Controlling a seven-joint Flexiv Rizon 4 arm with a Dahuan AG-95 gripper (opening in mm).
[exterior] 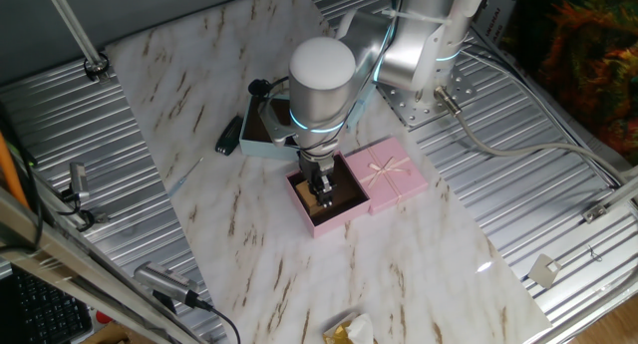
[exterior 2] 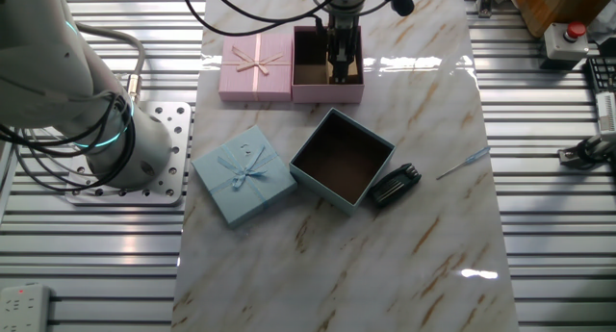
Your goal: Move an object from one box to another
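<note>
The light-blue box [exterior 2: 342, 159] stands open at mid-table, and its dark interior holds nothing. In one fixed view the arm hides most of this box [exterior: 257, 145]. The pink box [exterior: 344, 212] [exterior 2: 327, 89] sits beside its lid. My gripper [exterior: 324, 196] [exterior 2: 340, 70] points straight down into the pink box, fingertips close to its brown floor. A small tan block [exterior: 325, 198] [exterior 2: 340, 78] shows between the fingertips, which stand close together on it.
The pink lid with a cream bow [exterior: 391, 172] [exterior 2: 256, 66] touches the pink box. The light-blue lid with a bow [exterior 2: 243, 174] lies left of the blue box. A black tool [exterior 2: 395, 185] [exterior: 229, 137] rests against the blue box. A yellowish wrapper [exterior: 349, 331] lies at the table's near edge.
</note>
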